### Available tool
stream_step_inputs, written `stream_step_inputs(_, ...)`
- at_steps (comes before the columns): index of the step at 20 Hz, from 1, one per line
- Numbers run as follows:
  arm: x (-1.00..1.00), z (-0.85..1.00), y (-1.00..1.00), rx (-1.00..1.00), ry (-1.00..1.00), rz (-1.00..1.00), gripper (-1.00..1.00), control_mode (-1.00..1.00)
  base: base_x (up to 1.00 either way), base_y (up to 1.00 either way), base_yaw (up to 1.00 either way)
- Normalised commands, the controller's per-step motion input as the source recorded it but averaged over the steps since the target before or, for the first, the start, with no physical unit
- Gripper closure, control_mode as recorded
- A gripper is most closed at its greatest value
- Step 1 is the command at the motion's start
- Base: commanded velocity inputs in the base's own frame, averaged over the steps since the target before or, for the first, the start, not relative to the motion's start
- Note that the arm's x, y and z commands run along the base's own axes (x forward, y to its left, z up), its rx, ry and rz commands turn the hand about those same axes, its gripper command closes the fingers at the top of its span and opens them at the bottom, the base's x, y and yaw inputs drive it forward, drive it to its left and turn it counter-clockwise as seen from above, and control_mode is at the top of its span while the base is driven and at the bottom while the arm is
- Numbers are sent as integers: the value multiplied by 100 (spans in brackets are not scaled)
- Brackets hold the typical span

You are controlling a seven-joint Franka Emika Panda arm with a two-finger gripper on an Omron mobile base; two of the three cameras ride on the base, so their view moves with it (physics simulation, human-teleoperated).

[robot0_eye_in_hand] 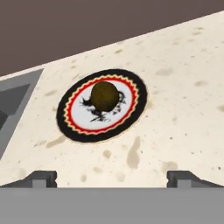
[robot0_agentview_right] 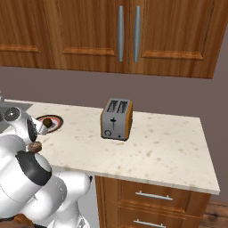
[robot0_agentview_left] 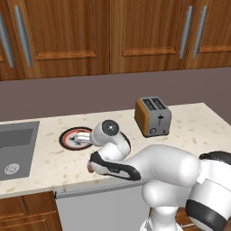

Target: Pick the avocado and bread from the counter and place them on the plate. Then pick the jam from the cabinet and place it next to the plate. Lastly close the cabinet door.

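The plate (robot0_eye_in_hand: 133,117), round with a red and black rim, lies on the speckled beige counter (robot0_eye_in_hand: 183,87) beside the sink. The avocado (robot0_eye_in_hand: 105,96), a dark olive ball, rests near the plate's middle. My gripper (robot0_eye_in_hand: 111,179) hovers short of the plate on its near side, open, with nothing between the fingertips (robot0_eye_in_hand: 41,178). In the right base view the avocado (robot0_agentview_right: 46,122) shows on the plate (robot0_agentview_right: 55,121), and the bread (robot0_agentview_right: 34,146), a brown lumpy piece, lies on the counter (robot0_agentview_right: 169,142) just in front, close against my arm. The jam is out of view.
A steel and orange toaster (robot0_agentview_left: 152,116) stands right of the plate (robot0_agentview_left: 72,138). The grey sink (robot0_agentview_left: 16,149) is at the left. Wood cabinet doors (robot0_agentview_right: 89,35) with long silver handles (robot0_agentview_right: 120,33) hang above the counter and look shut.
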Motion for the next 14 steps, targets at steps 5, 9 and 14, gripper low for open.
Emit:
stream_step_inputs(5,0,2,-3,9,21,0,-100,-100,0,0,0)
stream_step_inputs(9,0,0,1,-1,12,0,-100,-100,0,0,0)
stream_step_inputs(14,0,0,4,-9,9,0,-100,-100,0,0,0)
